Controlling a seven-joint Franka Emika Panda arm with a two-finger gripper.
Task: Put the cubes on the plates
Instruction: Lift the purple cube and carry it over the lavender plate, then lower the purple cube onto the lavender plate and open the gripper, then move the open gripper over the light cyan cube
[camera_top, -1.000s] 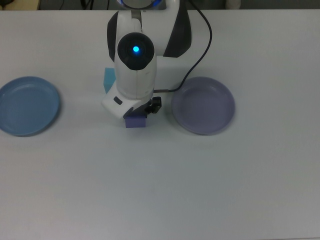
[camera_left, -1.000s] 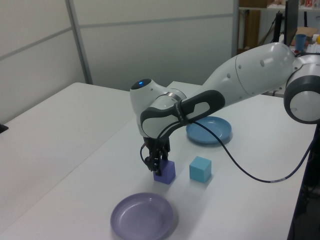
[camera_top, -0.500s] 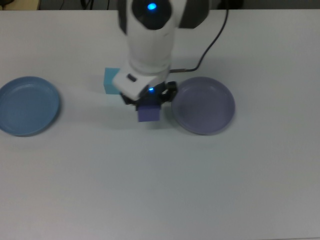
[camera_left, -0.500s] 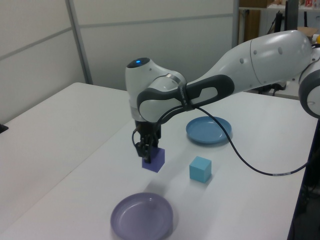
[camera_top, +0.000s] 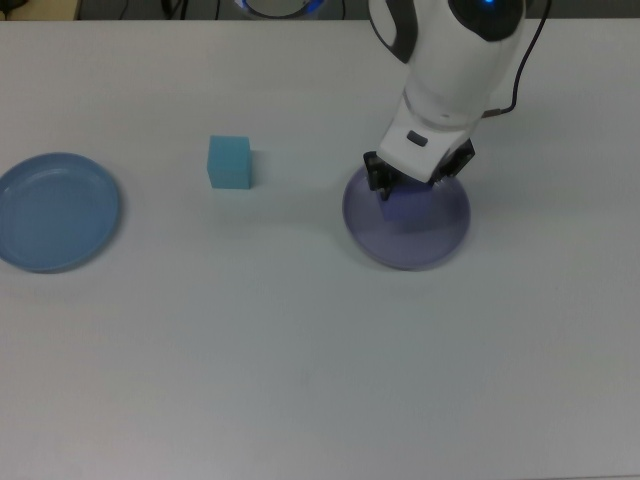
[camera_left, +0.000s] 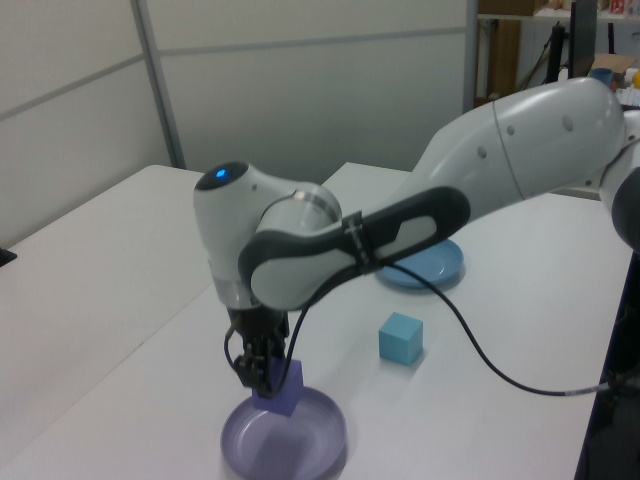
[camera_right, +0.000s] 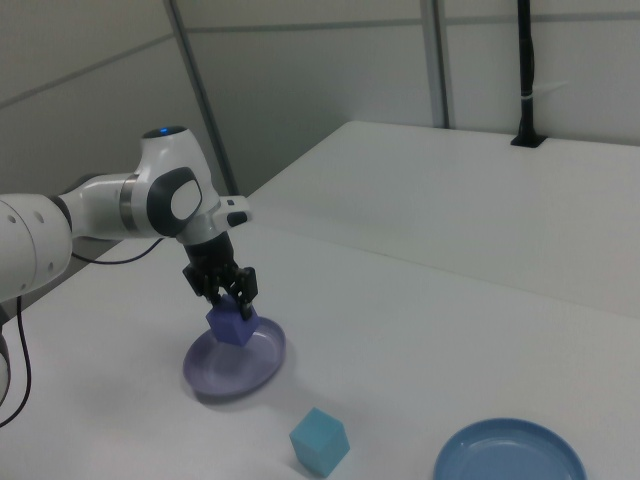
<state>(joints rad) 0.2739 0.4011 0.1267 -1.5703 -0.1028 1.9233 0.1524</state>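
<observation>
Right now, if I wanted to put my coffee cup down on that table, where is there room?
The whole near stretch of the table in the top view is bare. So is the gap between the blue plate and the turquoise cube. Keep away from the lavender plate: the hand holds the purple cube there.

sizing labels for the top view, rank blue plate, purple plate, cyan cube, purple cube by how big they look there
1. Blue plate and purple plate: look alike, no ranking between them.
2. Cyan cube.
3. Purple cube: mostly hidden under the gripper, so its rank against the cyan cube is unsure.
</observation>
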